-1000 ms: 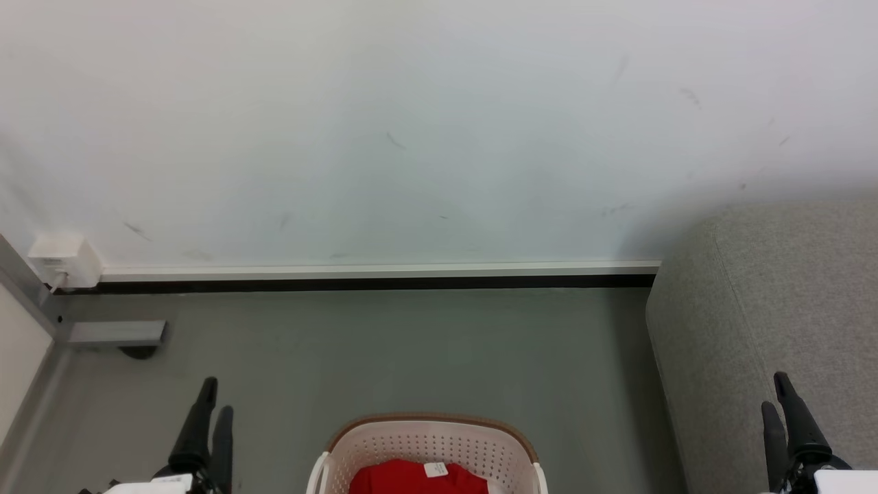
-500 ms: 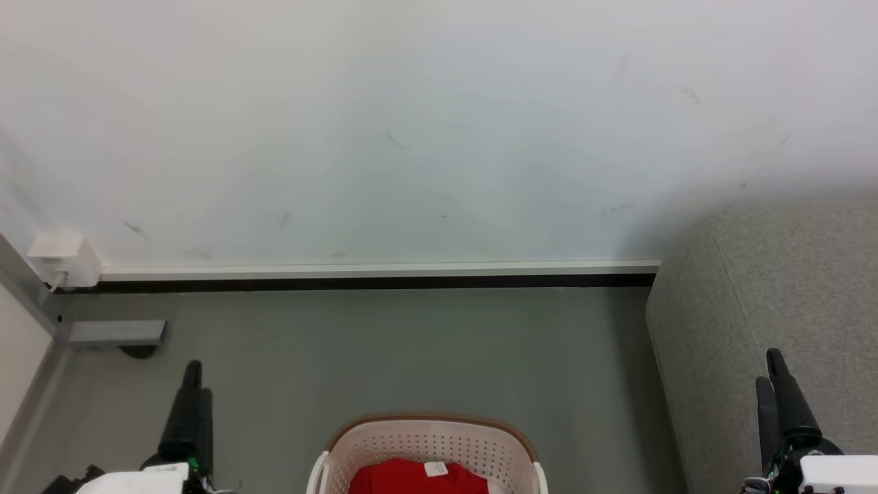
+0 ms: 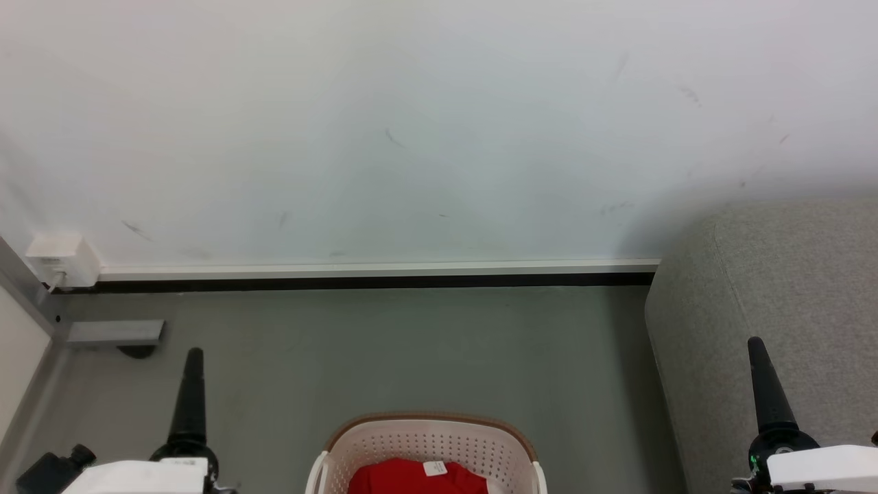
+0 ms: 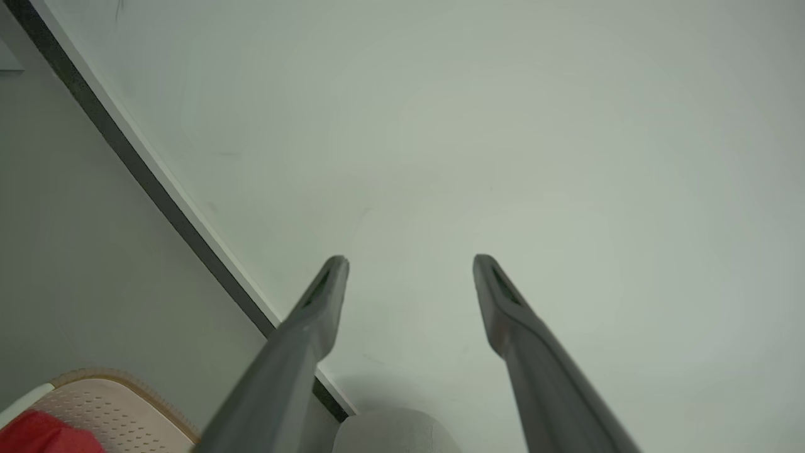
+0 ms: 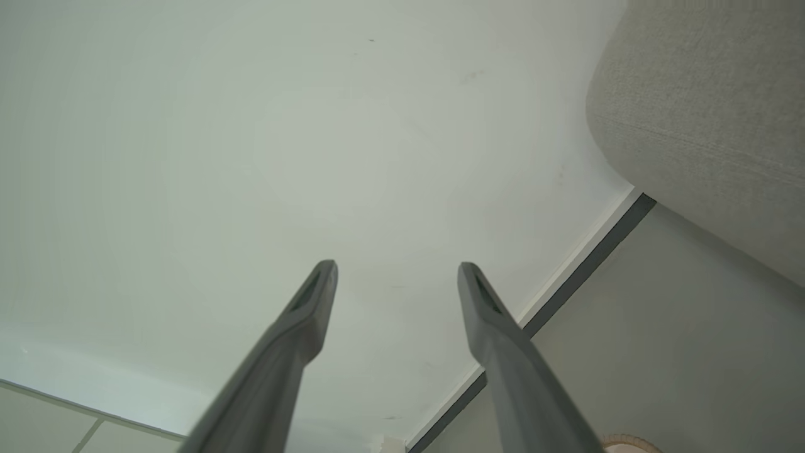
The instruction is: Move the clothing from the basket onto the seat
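Observation:
The cream basket [image 3: 429, 439] with its brown rim stands on the floor at the bottom middle of the head view. Red clothing [image 3: 411, 479] with a white tag lies inside it. The grey seat [image 3: 789, 288] rises at the right. My left gripper [image 3: 195, 355] points up, left of the basket, and my right gripper [image 3: 755, 343] points up in front of the seat's side. Both are open and hold nothing. The left wrist view shows the left gripper [image 4: 409, 264] spread toward the wall, with the basket [image 4: 113, 402] and clothing [image 4: 38, 434] at its lower left. The right gripper [image 5: 396, 267] also faces the wall, beside the seat [image 5: 710, 94].
A white wall [image 3: 411, 137] with a dark baseboard [image 3: 377, 281] runs across behind the grey floor [image 3: 411, 343]. A white socket box [image 3: 62, 261] and a grey metal foot [image 3: 113, 333] sit at the far left corner.
Both grippers have risen a little in the head view and rolled, so each pair of fingers now lines up edge-on. The basket, clothing and seat have not moved.

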Motion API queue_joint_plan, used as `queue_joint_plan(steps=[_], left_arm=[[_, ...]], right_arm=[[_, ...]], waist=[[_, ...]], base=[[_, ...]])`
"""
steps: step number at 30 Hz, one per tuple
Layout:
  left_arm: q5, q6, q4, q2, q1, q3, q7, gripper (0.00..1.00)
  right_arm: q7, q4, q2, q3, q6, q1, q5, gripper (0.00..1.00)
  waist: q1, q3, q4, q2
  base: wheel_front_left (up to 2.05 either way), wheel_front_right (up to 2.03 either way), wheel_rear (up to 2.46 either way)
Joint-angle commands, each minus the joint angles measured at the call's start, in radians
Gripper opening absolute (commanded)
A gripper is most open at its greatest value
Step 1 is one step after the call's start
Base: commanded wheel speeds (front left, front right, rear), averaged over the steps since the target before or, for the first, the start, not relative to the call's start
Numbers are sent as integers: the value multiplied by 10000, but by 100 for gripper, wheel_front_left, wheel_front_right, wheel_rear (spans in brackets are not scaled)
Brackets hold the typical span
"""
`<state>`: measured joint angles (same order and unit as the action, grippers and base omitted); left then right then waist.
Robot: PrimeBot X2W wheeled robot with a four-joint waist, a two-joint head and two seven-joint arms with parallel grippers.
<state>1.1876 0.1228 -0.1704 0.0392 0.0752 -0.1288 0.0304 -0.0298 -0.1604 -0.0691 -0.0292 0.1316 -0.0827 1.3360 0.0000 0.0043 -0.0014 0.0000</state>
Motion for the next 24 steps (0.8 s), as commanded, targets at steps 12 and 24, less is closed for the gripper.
queue_joint_plan(steps=[12, 24], left_arm=[[-3378, -663, 679, 85, -184, 259, 524, 100], [-5779, -1158, 835, 141, -361, 494, 901, 100]], right_arm=[[-521, 246, -401, -515, -5, -285, -2507, 100], [-896, 176, -561, -707, -7, -250, -4686, 100]], waist=[[0, -29, -24, 0], [0, -47, -47, 0]], base=[[0, 0, 0], [0, 0, 0]])
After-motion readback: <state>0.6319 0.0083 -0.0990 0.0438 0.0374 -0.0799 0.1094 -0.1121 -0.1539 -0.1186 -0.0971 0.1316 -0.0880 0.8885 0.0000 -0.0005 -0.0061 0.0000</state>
